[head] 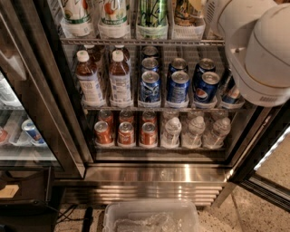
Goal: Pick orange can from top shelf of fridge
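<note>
The fridge (pixel 154 174) stands open in front of me. Its top shelf (pixel 136 41) runs along the upper edge of the camera view, with tall cans in clear plastic trays. The orange can (pixel 185 11) stands in the fourth tray from the left, next to the green-patterned can (pixel 152 12); only its lower part shows. My white arm housing (pixel 256 50) fills the upper right, just right of the orange can. The gripper is out of view.
Short blue cans (pixel 179 86) and brown bottles (pixel 88 77) fill the middle rack. Red cans (pixel 126 132) and water bottles (pixel 195 131) fill the rack below. A clear plastic bin (pixel 152 217) sits on the floor in front. The door frame (pixel 263 149) angles out at right.
</note>
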{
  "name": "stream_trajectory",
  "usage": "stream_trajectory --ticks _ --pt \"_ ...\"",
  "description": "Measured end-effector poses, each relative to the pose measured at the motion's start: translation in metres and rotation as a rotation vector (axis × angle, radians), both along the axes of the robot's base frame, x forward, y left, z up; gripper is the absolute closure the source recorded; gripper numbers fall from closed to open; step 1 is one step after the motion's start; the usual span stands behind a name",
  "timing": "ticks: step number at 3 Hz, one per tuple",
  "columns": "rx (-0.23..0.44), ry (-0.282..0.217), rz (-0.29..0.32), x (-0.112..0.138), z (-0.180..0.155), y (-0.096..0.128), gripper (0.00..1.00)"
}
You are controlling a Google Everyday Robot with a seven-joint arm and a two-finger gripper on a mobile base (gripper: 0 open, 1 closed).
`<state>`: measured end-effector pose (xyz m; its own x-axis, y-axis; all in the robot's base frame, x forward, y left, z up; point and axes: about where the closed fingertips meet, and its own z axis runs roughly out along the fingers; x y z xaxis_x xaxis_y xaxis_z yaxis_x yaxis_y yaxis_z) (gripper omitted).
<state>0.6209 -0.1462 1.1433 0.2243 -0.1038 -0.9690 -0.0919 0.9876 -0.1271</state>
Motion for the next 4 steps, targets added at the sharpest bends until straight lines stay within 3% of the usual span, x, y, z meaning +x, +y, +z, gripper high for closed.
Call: stream_trajectory --ticks 2,3,4 --pt "-0.095 0.104 0.059 -0.056 -0.019 -0.009 1.0" --pt "-0.146 0.198 0.132 -0.085 -0.044 -0.018 1.0" --pt "-0.146 0.198 0.132 -0.085 -0.044 -0.018 1.0"
